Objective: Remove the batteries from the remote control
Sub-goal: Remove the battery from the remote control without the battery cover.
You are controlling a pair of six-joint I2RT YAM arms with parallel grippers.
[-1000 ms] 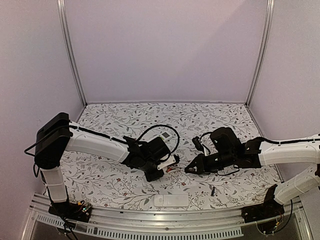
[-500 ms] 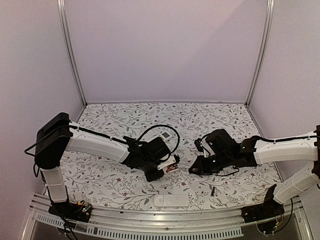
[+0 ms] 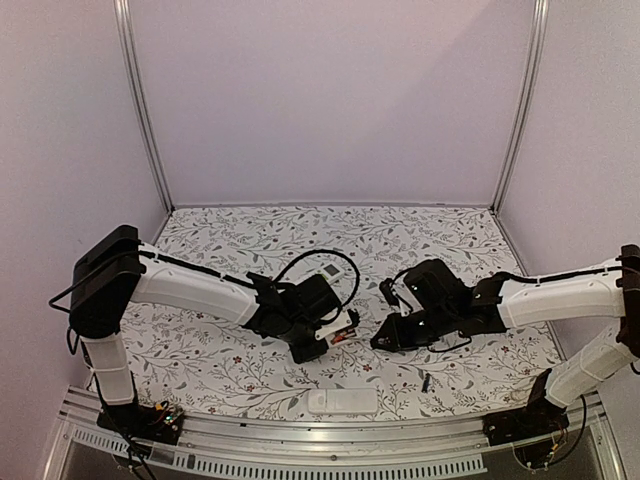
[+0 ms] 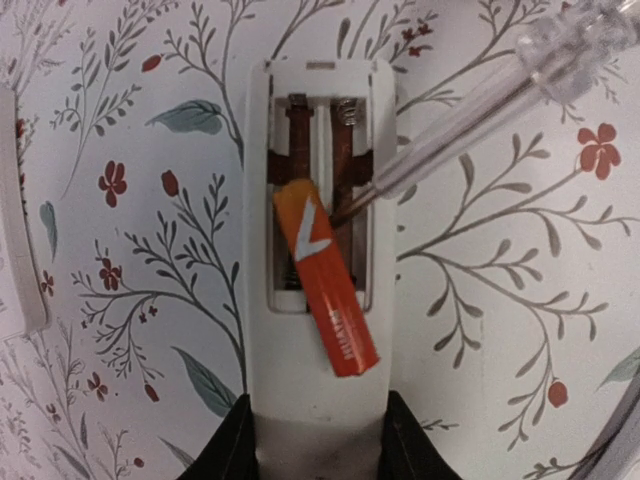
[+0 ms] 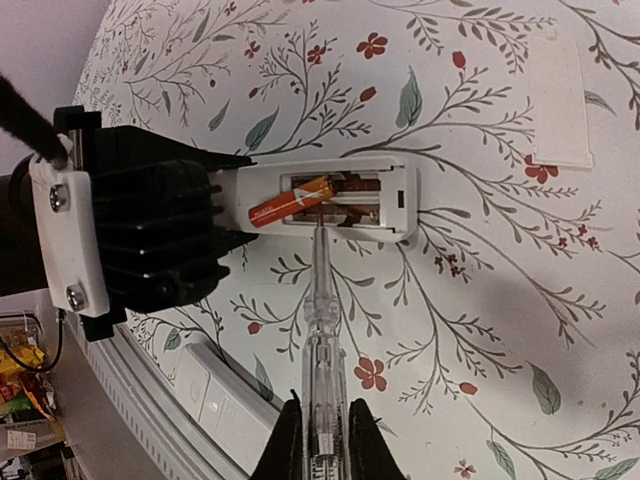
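Midway across the counter (image 3: 200, 365), left end effector (image 4: 318, 442) grips the remote control (image 4: 318, 385), its end hidden; right end effector (image 5: 320, 440) pinches a screwdriver (image 5: 322, 330) beside the tilted orange battery (image 4: 325, 285).

The back half of the table (image 3: 300, 235) lies open for either arm. Over the remote (image 4: 318, 400) it's tight: the left gripper (image 4: 318, 445) clamps one end, a tilted orange battery (image 4: 325, 285) crosses the bay, and the clear screwdriver (image 4: 470, 120) slants in from the right.
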